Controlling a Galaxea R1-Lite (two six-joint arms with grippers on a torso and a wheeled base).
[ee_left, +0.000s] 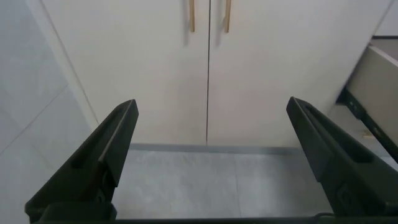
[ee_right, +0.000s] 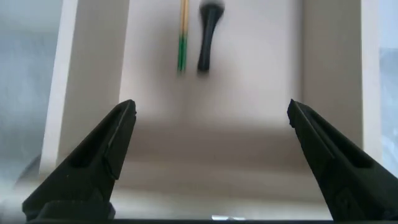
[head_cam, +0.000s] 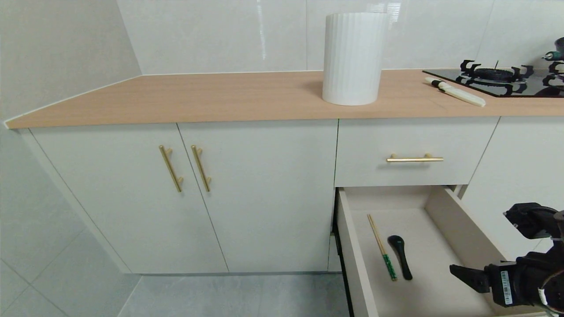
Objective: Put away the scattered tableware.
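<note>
The lower drawer (head_cam: pixel 458 229) is pulled out. Inside it lie a pair of wooden chopsticks with green ends (head_cam: pixel 382 248) (ee_right: pixel 183 37) and a black spoon (head_cam: pixel 401 256) (ee_right: pixel 207 37), side by side. A cream utensil with a dark band (head_cam: pixel 456 92) rests on the wooden countertop (head_cam: pixel 198 97) beside the stove. My right gripper (head_cam: pixel 479 241) (ee_right: pixel 210 109) hovers open and empty above the drawer's front end. My left gripper (ee_left: pixel 211 104) is open, holds nothing, and is low down, facing the double cabinet doors (ee_left: pixel 208 62).
A tall white ribbed container (head_cam: pixel 352 57) stands on the counter above the drawers. A black gas stove (head_cam: pixel 498 77) is at the far right. The upper drawer (head_cam: pixel 414 152) is shut. Grey tiled floor (ee_left: pixel 205 186) lies before the cabinets.
</note>
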